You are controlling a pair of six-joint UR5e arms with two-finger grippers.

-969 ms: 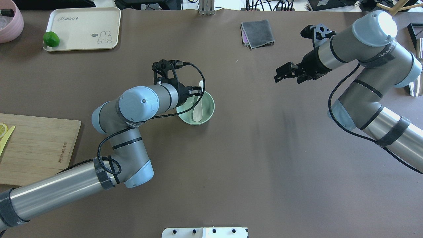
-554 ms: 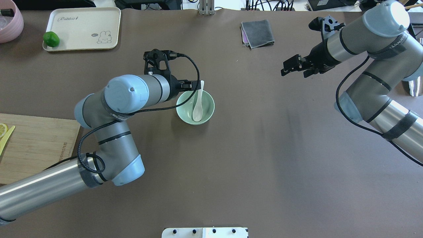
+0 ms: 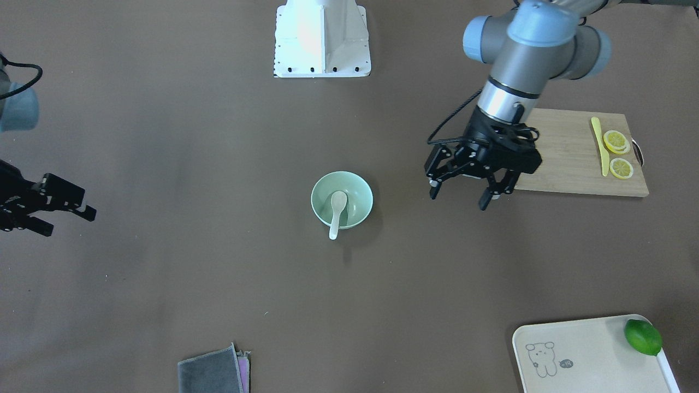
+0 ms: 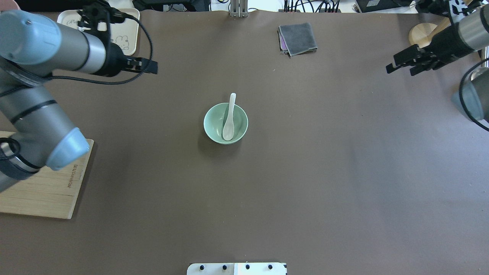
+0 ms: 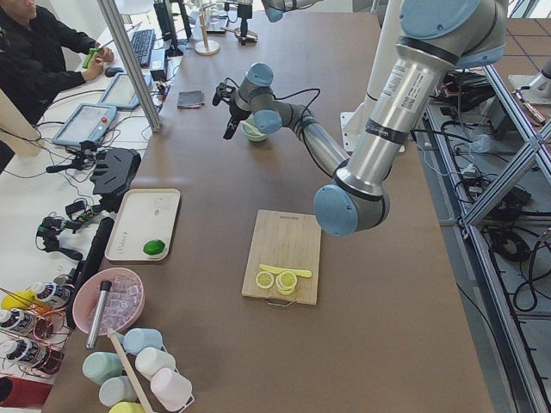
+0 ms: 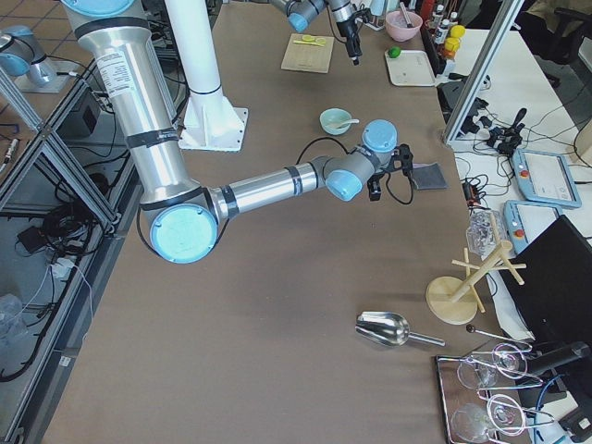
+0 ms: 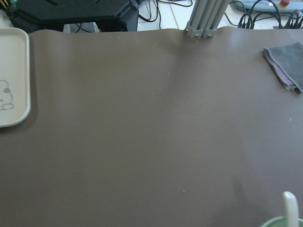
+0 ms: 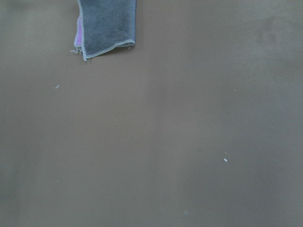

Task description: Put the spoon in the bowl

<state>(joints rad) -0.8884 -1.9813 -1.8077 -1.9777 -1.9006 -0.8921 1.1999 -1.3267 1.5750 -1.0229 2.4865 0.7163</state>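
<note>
The spoon (image 4: 228, 122) lies in the bowl (image 4: 214, 128) at the middle of the desk. Its scoop rests on the bowl's floor and its handle leans over the rim on the operators' side. The left gripper (image 3: 458, 199) hangs over the desk's left half, well apart from the bowl, with its jaws wide and nothing between them. The right gripper (image 3: 68, 222) hovers near the right edge, also spread and empty. A board (image 3: 568, 164) lies at the left edge.
</note>
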